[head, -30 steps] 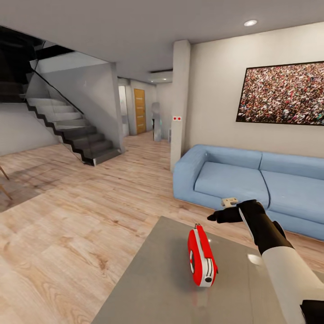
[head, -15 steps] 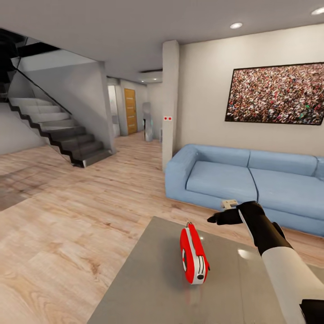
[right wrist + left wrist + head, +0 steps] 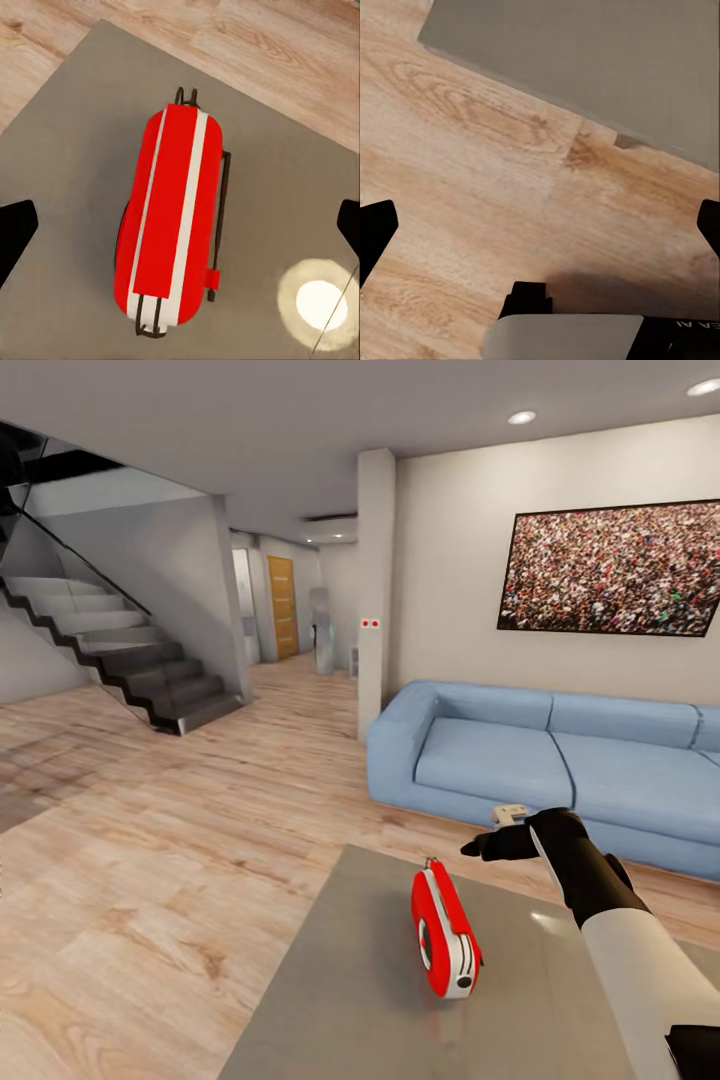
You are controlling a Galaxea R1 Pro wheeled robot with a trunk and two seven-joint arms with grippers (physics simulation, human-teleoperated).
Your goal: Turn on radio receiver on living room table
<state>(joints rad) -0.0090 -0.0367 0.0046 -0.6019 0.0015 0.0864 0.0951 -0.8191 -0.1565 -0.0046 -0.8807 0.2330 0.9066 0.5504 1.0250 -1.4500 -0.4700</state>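
The right arm (image 3: 640,980), white sleeve ending in a black wrist, reaches forward over the table (image 3: 340,1010), whose glossy grey top carries a bright reflected light spot (image 3: 319,300). The right gripper (image 3: 490,845) hangs high above the radio (image 3: 445,940) and apart from it. In the right wrist view its two dark fingertips (image 3: 15,232) sit at opposite edges of the frame, spread wide with nothing between them but the radio (image 3: 172,221) well below, untouched.

The radio stands upright on the table, a red body with a white band around its narrow side, a dark dial on the face turned toward the robot's left, and a thin wire handle on top.

The left gripper (image 3: 540,229) points down at the wooden floor (image 3: 472,172) beside a table corner (image 3: 585,52); its fingertips (image 3: 375,232) are likewise far apart and empty.

Beyond the table lies a light wood floor (image 3: 150,830), then a blue sofa (image 3: 540,760) against a wall under a large crowd picture (image 3: 610,570). A pillar (image 3: 375,590) stands beside the sofa. Farther left are dark stairs (image 3: 120,660) and a corridor ending at an orange door (image 3: 283,607).
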